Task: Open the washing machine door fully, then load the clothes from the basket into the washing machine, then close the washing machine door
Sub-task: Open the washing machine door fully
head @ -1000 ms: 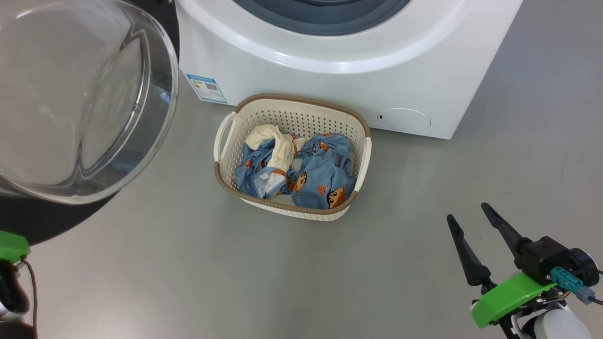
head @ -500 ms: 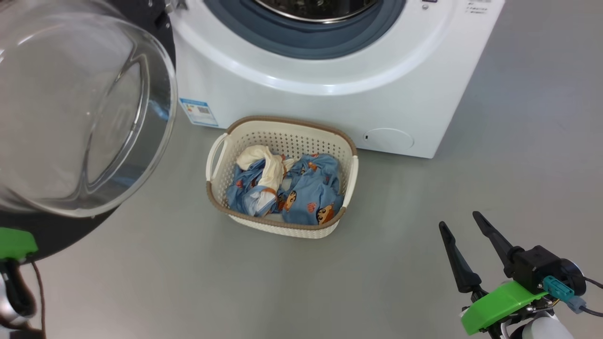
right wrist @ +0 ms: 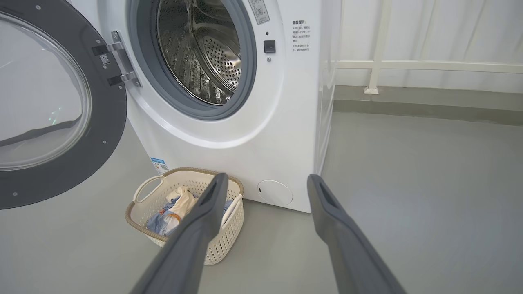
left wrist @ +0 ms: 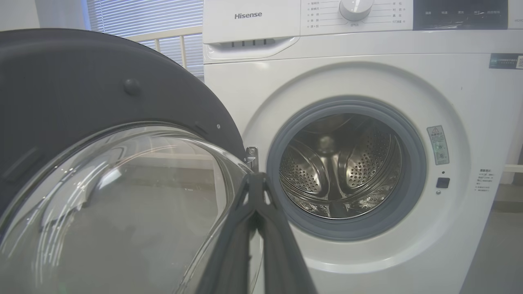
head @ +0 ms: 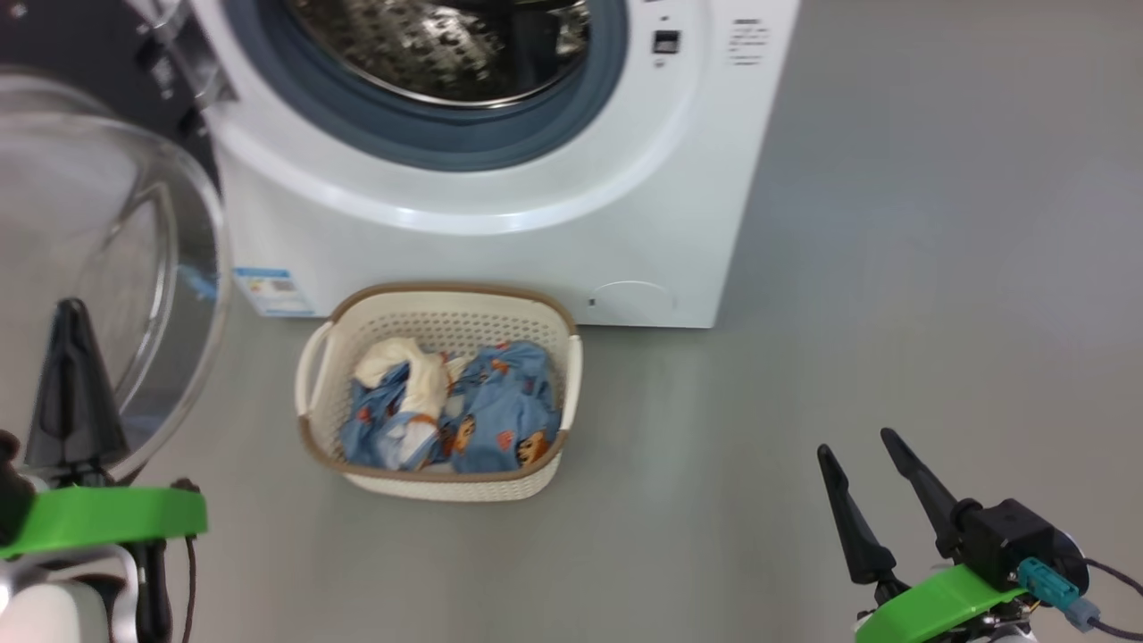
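the door hangs swung wide to the left of the machine, its glass bowl bulging out over the floor. the basket sits just beside the machine's foot, under the open drum mouth, clothes heaped inside. left claw is pressed together, empty, tip by the bowl's edge. right claw stands spread, empty, over bare floor well right of the basket.

Clear drum mouth, door aside
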